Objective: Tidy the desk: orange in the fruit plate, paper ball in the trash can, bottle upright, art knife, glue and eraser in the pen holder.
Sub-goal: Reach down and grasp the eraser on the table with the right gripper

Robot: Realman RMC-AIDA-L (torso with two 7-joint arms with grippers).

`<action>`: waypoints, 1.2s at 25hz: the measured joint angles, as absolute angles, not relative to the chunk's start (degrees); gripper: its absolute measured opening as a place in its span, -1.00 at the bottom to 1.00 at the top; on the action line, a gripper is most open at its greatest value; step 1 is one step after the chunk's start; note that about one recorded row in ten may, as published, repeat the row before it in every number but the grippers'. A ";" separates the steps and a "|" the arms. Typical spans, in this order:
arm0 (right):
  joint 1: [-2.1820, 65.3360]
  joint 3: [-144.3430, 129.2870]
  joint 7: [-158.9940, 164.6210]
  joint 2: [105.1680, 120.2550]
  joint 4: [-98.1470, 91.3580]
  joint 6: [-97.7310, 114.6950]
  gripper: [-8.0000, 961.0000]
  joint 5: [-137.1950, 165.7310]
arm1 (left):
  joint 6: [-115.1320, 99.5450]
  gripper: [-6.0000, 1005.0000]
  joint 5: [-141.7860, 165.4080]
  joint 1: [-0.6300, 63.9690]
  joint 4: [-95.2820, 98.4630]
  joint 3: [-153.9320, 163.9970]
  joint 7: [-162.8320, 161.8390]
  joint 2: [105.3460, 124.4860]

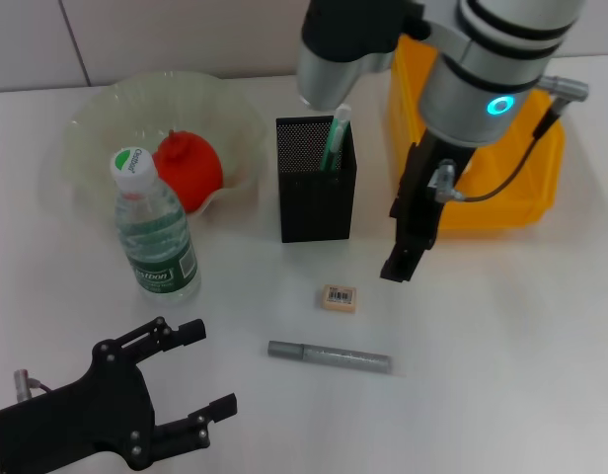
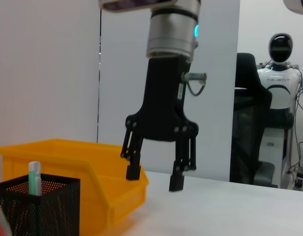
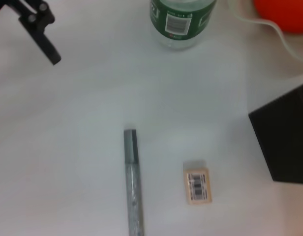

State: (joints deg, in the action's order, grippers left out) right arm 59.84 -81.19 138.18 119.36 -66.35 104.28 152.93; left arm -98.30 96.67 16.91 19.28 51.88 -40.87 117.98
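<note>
The right gripper (image 1: 401,259) hangs just right of the pen holder (image 1: 315,181), above the bench (image 1: 501,346); the left wrist view shows it spread wide and empty. Eraser (image 1: 339,297) and art knife (image 1: 329,355) lie before the holder. The left gripper (image 1: 197,380) rests open, well forward-left.

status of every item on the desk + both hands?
Clear plastic water bottle: upright, capped.
Orange fruit: in the pale fruit plate.
Green glue stick: inside the black mesh pen holder.
Beige eraser: on desk.
Grey art knife: lying flat.
Left hand: open, empty.
Right hand: open, empty.
</note>
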 joint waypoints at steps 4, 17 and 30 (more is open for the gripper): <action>61.86 -81.57 138.21 119.65 -58.18 98.11 0.55 150.00 | -98.08 0.60 96.67 17.11 19.33 51.86 -40.87 118.12; 60.89 -90.69 136.60 119.83 -53.71 88.94 0.50 145.93 | -98.07 0.60 96.62 17.06 19.28 51.98 -40.87 118.09; 60.21 -96.94 139.84 119.91 -51.23 83.65 0.45 143.84 | -98.09 0.60 96.58 17.10 19.01 52.09 -40.48 118.23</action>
